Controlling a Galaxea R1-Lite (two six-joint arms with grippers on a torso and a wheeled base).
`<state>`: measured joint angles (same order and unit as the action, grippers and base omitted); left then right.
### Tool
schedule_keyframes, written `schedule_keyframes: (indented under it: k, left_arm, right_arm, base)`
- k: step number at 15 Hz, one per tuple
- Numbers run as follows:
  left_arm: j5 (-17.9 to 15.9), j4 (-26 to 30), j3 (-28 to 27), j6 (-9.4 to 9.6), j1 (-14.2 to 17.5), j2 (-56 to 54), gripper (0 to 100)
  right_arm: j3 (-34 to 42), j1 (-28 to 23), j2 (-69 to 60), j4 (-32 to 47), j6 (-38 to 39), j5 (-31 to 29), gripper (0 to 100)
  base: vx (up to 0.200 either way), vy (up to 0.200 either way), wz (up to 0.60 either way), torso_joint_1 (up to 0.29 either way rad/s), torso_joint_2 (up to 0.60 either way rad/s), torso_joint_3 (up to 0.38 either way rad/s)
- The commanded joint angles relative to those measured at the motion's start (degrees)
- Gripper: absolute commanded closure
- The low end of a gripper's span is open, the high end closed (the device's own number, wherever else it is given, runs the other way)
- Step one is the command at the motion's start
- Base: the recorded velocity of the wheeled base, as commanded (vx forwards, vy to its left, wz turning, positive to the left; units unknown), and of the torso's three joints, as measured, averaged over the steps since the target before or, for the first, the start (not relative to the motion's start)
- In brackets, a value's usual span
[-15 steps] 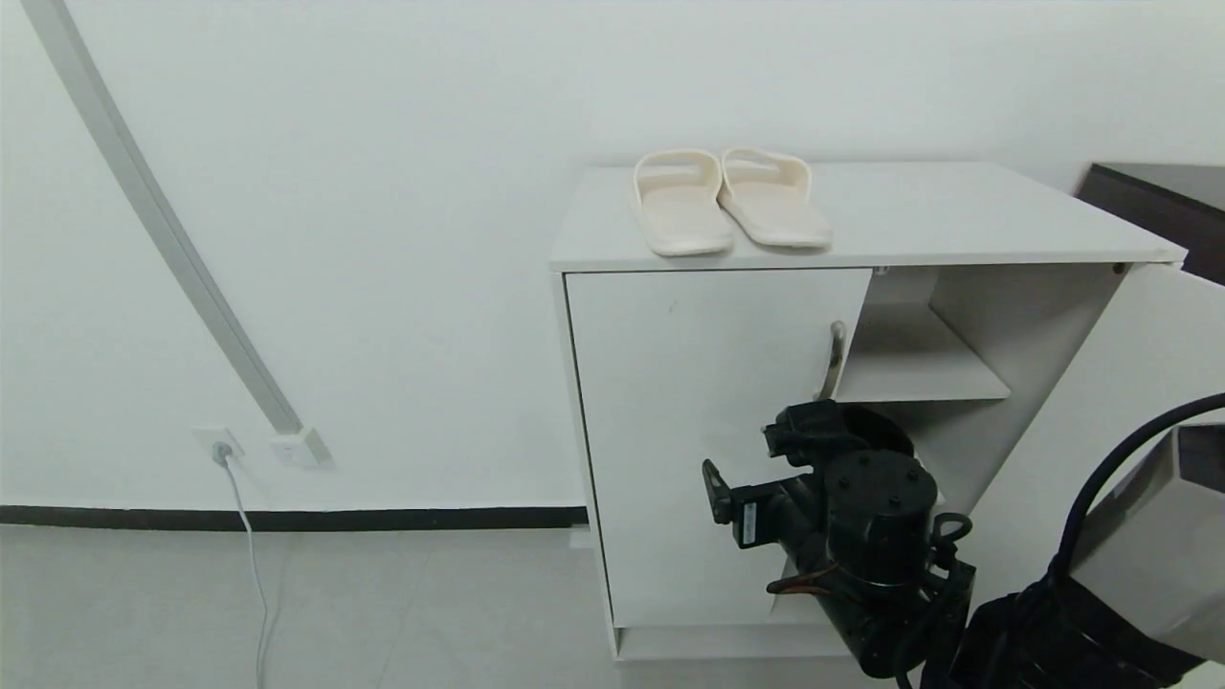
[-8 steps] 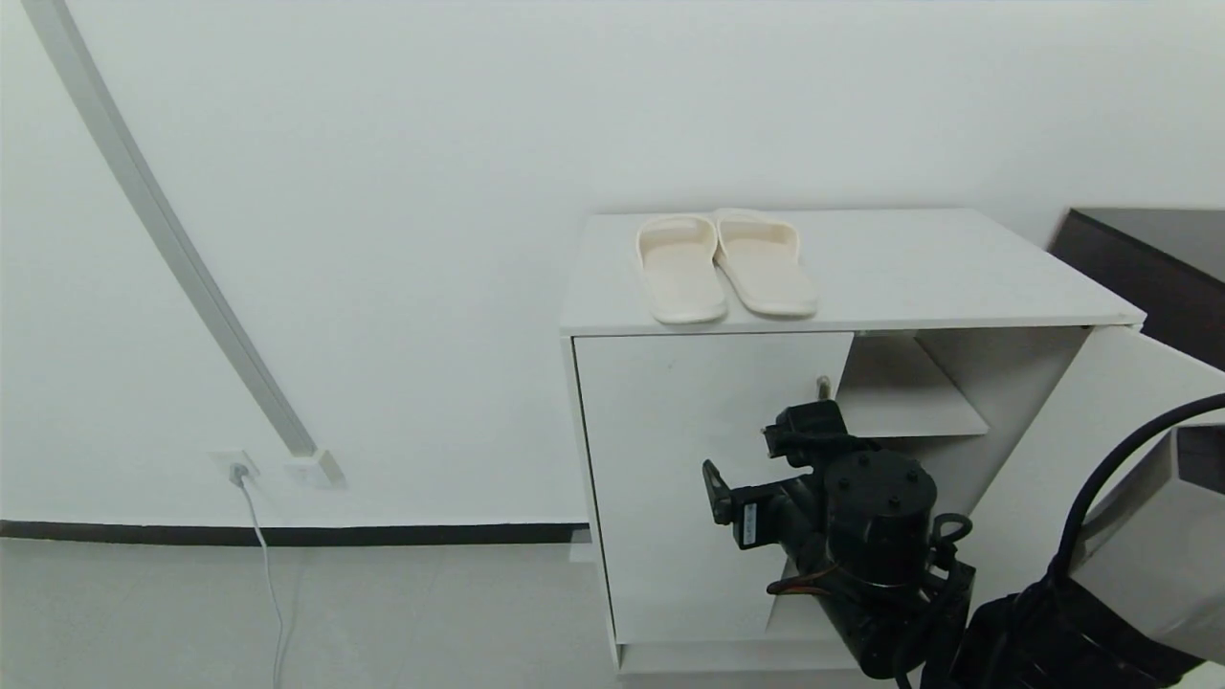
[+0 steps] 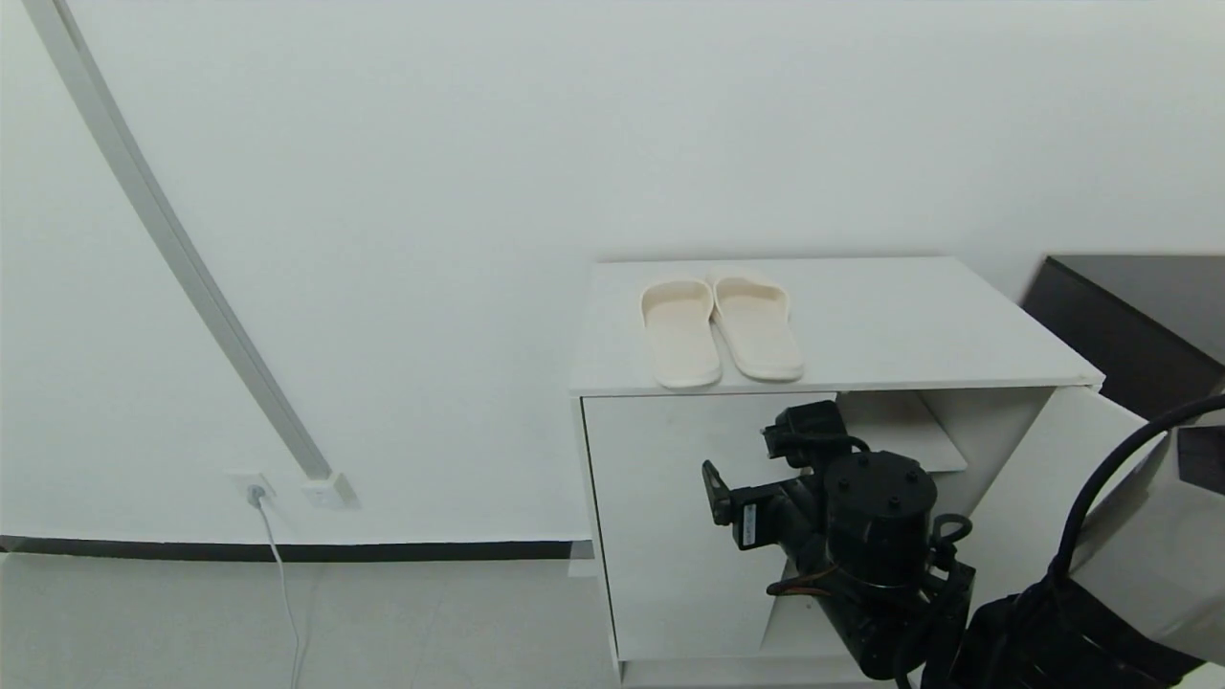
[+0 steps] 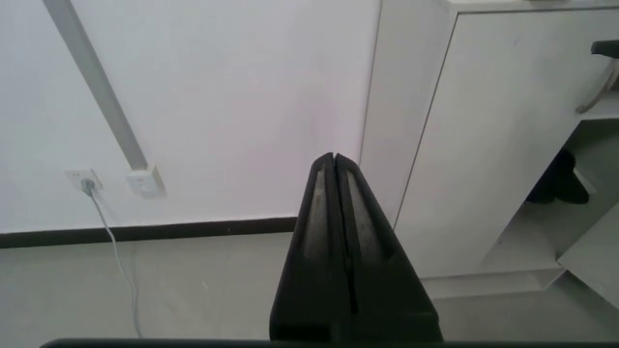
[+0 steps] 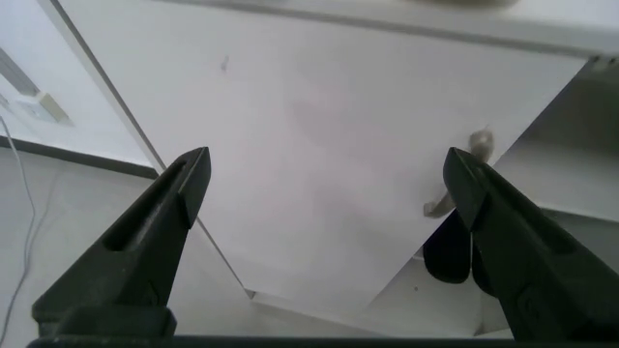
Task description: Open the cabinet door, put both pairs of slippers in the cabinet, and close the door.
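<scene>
Camera's rising, so cabinet (image 3: 909, 325) is only sliding down the view. Right gripper (image 5: 327, 159) is hanging fingers apart by the shut left door (image 3: 670, 517), left gripper (image 4: 334, 169) pinched together. Cream slippers (image 3: 723, 330) are sitting on top, probably getting grabbed next.

Black arm (image 3: 861, 574) with round screwed cap (image 3: 880, 493), white label (image 3: 749, 523), thick black cable (image 3: 1099, 476) over pale grey shell (image 3: 1148, 565); matte black tapered fingers (image 4: 319, 222).

A grey cable (image 3: 282, 584) is hanging from a wall socket (image 3: 254, 490) beside a slanting conduit (image 3: 172, 239); dark furniture (image 3: 1129, 316) is standing at the right.
</scene>
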<state>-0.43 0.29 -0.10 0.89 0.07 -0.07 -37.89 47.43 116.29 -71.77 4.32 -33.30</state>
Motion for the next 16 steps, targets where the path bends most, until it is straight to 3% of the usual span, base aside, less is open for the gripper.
schedule_keyframes:
  k: [1, 7, 11, 13, 16]
  left_arm:
    - [-0.01, 0.06, 0.01, -0.01, 0.01, 0.07, 100]
    - [-0.01, -0.03, 0.01, -0.01, 0.01, 0.07, 100]
    - [-0.01, -0.03, 0.01, 0.08, 0.01, 0.07, 100]
    - [-0.1, -0.03, 0.01, 0.08, 0.01, 0.07, 100]
    - [-0.1, -0.03, 0.01, 0.25, 0.01, 0.07, 100]
  right_arm:
    - [0.01, 0.03, 0.08, -0.04, -0.01, -0.01, 0]
    - [0.36, 0.03, 0.08, -0.74, 0.08, 0.17, 0]
    - [0.01, -0.15, 0.26, -2.77, -2.65, 0.7, 0]
    - [-5.18, -0.94, 0.08, 2.24, -2.12, 0.96, 0]
    - [-14.93, -1.29, -2.91, 19.03, 2.19, 0.96, 0]
  base:
    - [0.0, 0.0, 0.0, 0.251, -0.57, -0.315]
    - [0.0, 0.0, 0.0, 0.244, -0.54, -0.299]
    - [0.0, 0.0, 0.0, 0.037, -0.09, -0.044]
    - [0.0, 0.0, 0.0, 0.0, 0.0, 0.0]
    - [0.0, 0.0, 0.0, 0.0, 0.0, 0.0]
